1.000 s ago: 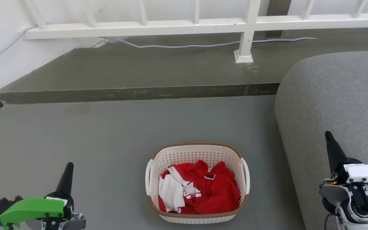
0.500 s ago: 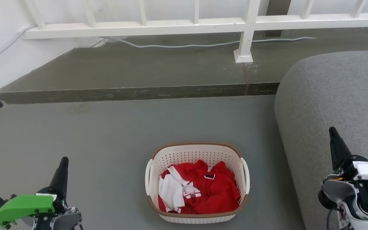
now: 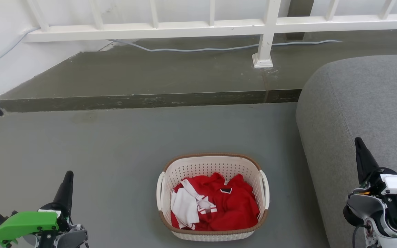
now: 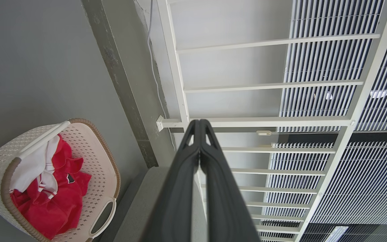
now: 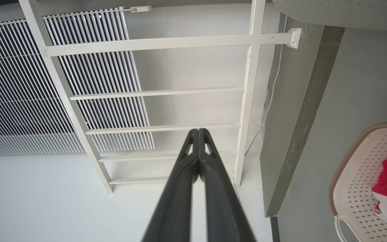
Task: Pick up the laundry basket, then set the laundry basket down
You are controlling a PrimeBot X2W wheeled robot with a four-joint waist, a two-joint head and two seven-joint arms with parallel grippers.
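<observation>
Most of the frame was grey floor (image 3: 115,144), smooth and matte. A darker raised step (image 3: 150,100) ran across the upper part, and a white barred railing (image 3: 219,24) ran above it. A grey fabric sofa (image 3: 374,103) with a rounded corner took the right side.

At lower centre, the basket (image 3: 212,155) sat on the floor just left of the sofa. It was cream perforated plastic, rounded-rectangular, with a brown woven-look rim. Red clothes (image 3: 234,206) with a white piece lay crumpled inside. Its two white loop handles (image 3: 159,191) faced frame left and frame right, one toward each arm. Its long axis seemed to run left to right, though the foreshortening left that unsure.

The left tool (image 3: 68,179) stood at lower left and the right tool (image 3: 359,148) at lower right, in front of the sofa. Each was dark and tapered, with its fingers pressed together on nothing, pointing up the frame. The basket lay between them, well apart from both, and neither arm was clearly nearer. Judging from that, a lift would need each tool to open and come inward toward its own handle.
</observation>
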